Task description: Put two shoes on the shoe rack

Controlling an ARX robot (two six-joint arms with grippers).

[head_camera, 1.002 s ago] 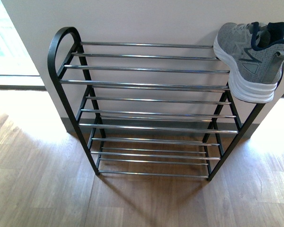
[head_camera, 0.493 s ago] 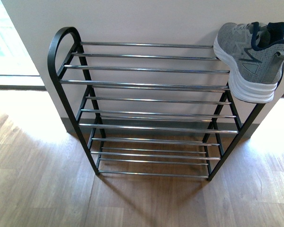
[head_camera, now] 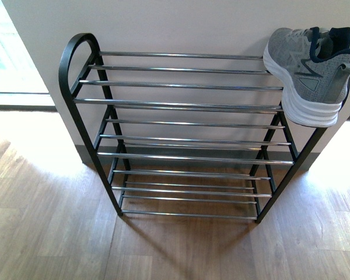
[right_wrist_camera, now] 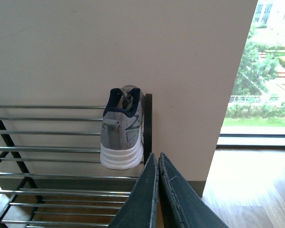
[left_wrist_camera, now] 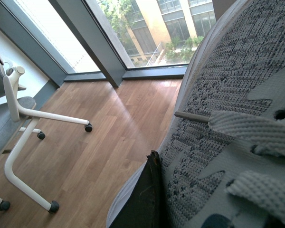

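No movement on shoe rack (head_camera: 181, 105) since a second ago | first sneaker (head_camera: 309, 70) ahead of right hand (right_wrist_camera: 157, 159) (fingers together, empty), top tier, toe to wall, lengthwise across bars | left hand (left_wrist_camera: 154, 180) clamped on second sneaker (left_wrist_camera: 218, 118), far finger hidden, shoe cropped

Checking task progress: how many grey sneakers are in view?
2. One grey sneaker sits on the shoe rack's top tier, right end; a second sneaker fills the left wrist view, close to the camera. Others may be hidden.

Right hand (right_wrist_camera: 157, 157): two slate-blue tapered fingers (right_wrist_camera: 141, 202), scuffed; left hand (left_wrist_camera: 150, 183) finger matte black
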